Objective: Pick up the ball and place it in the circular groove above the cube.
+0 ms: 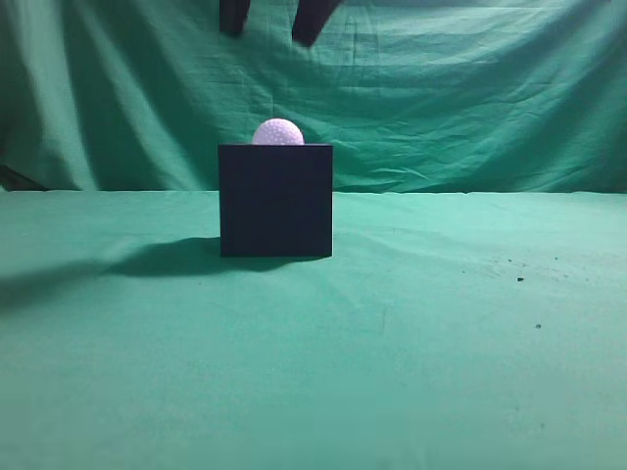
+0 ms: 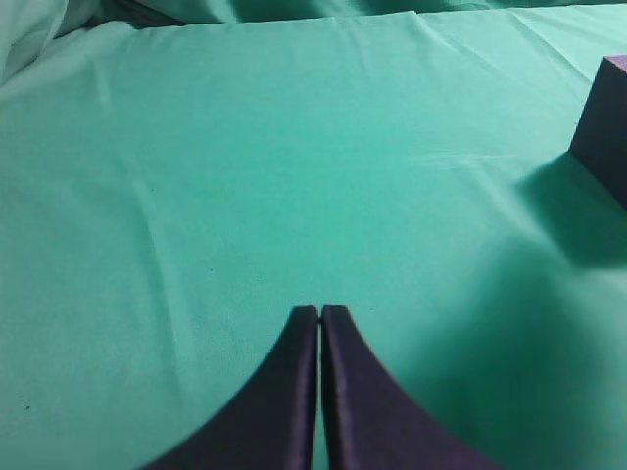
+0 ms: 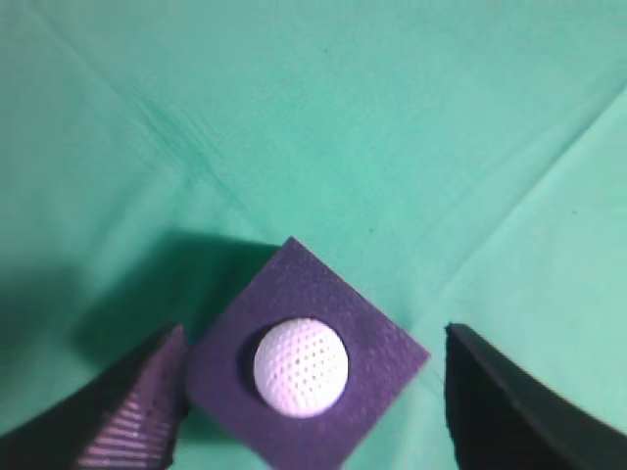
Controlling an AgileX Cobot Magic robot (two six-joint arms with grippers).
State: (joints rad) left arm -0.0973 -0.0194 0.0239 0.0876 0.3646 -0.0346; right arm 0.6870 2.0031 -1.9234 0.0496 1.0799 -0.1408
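Observation:
A white dimpled ball [image 1: 278,133] sits in the round groove on top of the black cube [image 1: 275,201] at the middle of the green table. In the right wrist view the ball [image 3: 301,366] rests in the cube's [image 3: 364,328] top face, directly below. My right gripper [image 1: 275,18] hangs open and empty high above the cube, its fingers spread to either side of it [image 3: 313,377]. My left gripper [image 2: 320,315] is shut and empty over bare cloth, left of the cube [image 2: 605,127].
A green cloth [image 1: 441,343] covers the table, and a green curtain [image 1: 470,88] hangs behind. The cube casts a shadow to its left.

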